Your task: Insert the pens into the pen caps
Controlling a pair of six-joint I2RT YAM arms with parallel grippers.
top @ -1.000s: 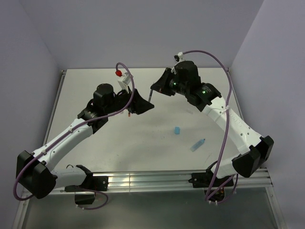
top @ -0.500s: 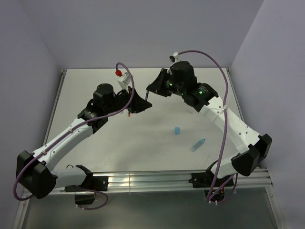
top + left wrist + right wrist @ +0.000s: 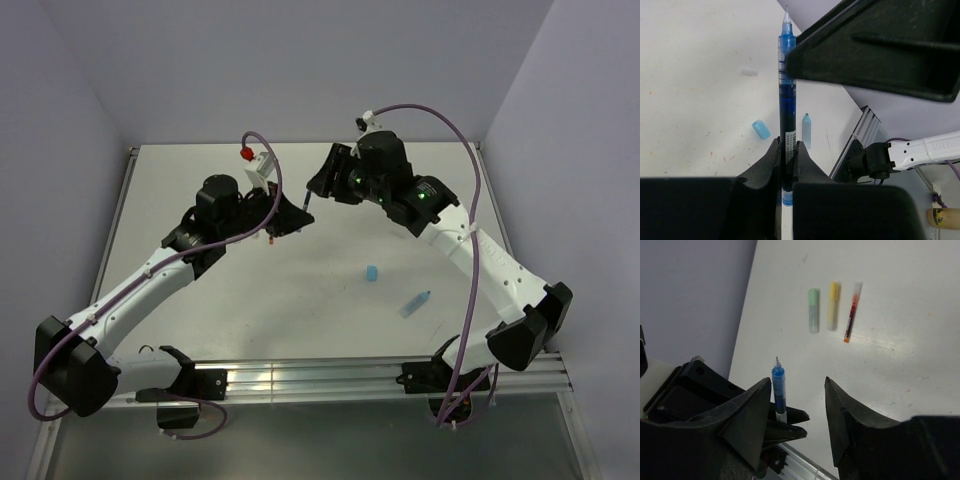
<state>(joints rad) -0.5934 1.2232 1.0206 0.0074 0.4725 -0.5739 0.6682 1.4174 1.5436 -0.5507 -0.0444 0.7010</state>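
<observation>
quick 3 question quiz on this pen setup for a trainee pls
1. True or false: the left end effector is shut on the dark blue pen.
2. The light blue cap is: A) lying on the table, apart from the light blue marker; B) fitted on that marker; C) held in the right end effector.
3. Fill in: the right end effector's fingers are ____.
Key: 1 true; 2 A; 3 open.
</observation>
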